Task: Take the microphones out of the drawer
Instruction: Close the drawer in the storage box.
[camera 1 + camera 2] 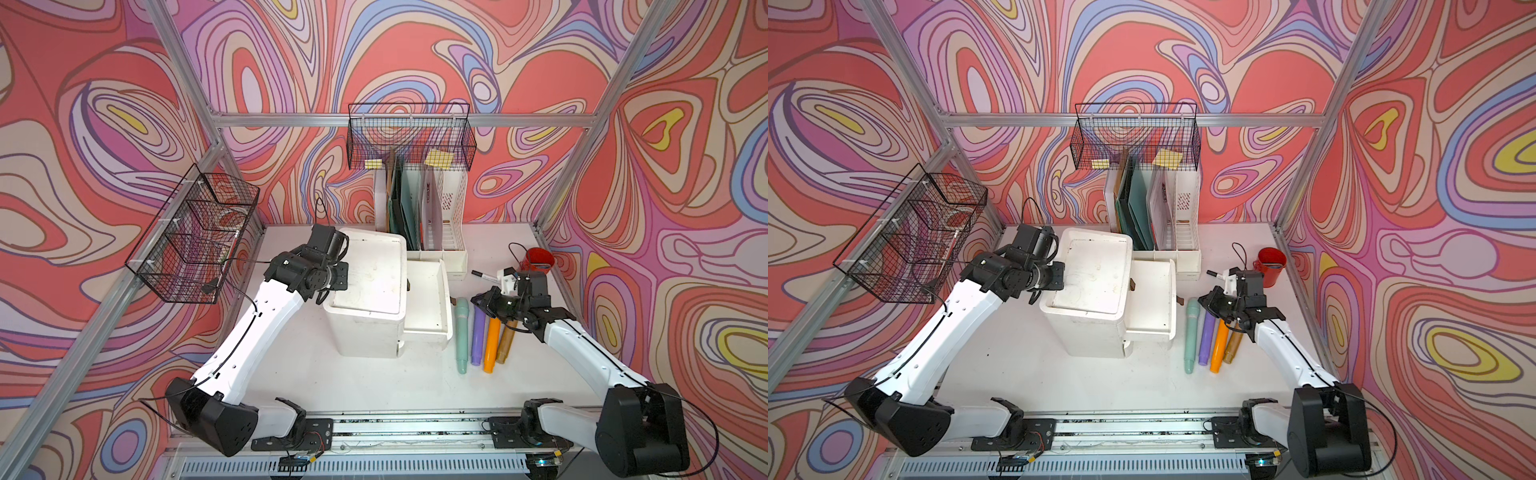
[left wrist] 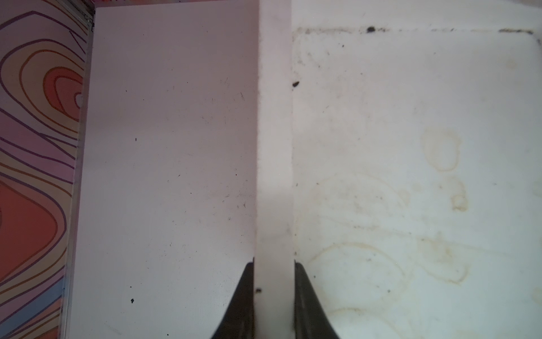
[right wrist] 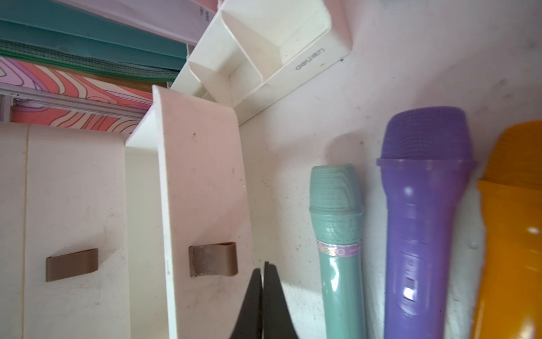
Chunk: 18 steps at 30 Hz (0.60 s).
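The white drawer unit (image 1: 365, 286) (image 1: 1088, 286) stands mid-table with a lower drawer (image 1: 428, 295) (image 1: 1150, 291) pulled out; its inside looks bare. To the right of it, side by side on the table, lie a teal microphone (image 1: 462, 336) (image 3: 337, 234), a purple one (image 1: 478, 336) (image 3: 422, 220), an orange one (image 1: 491, 345) (image 3: 513, 234) and a gold one (image 1: 505, 345). My left gripper (image 1: 341, 277) (image 2: 274, 264) is shut on the unit's raised top rim (image 2: 274, 146). My right gripper (image 1: 478, 300) (image 3: 263, 265) is shut on nothing and hovers over the microphones' heads, beside the drawer's brown handle (image 3: 212, 259).
A white file organizer (image 1: 419, 208) with folders stands behind the unit. A red cup (image 1: 538, 259) and a black marker (image 1: 484, 275) sit at the back right. Wire baskets hang on the left wall (image 1: 195, 237) and the back wall (image 1: 411, 137).
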Each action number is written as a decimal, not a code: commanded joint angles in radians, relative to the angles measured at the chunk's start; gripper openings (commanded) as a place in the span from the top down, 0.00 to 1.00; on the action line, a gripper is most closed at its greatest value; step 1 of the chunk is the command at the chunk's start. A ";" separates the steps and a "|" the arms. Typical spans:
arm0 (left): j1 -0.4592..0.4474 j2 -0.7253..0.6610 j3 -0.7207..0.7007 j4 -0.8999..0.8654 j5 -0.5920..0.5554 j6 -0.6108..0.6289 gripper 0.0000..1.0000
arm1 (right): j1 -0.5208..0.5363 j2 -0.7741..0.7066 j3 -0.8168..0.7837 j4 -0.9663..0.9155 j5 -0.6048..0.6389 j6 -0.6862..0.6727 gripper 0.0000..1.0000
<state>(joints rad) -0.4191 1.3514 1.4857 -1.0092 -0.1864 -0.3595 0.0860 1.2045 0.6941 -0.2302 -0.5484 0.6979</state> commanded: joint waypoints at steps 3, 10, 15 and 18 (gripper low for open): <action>-0.005 0.015 0.013 0.001 -0.013 0.013 1.00 | 0.061 0.043 0.012 0.146 -0.031 0.049 1.00; -0.005 0.010 0.010 0.000 -0.011 0.008 1.00 | 0.134 0.110 0.039 0.195 -0.023 0.060 1.00; -0.006 0.011 0.008 0.001 -0.010 0.009 1.00 | 0.177 0.128 0.057 0.217 -0.019 0.066 1.00; -0.006 0.012 0.008 0.003 -0.007 0.009 1.00 | 0.200 0.138 0.056 0.232 -0.015 0.075 1.00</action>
<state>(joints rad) -0.4191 1.3514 1.4860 -1.0092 -0.1864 -0.3599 0.2569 1.3266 0.7238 -0.0433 -0.5522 0.7609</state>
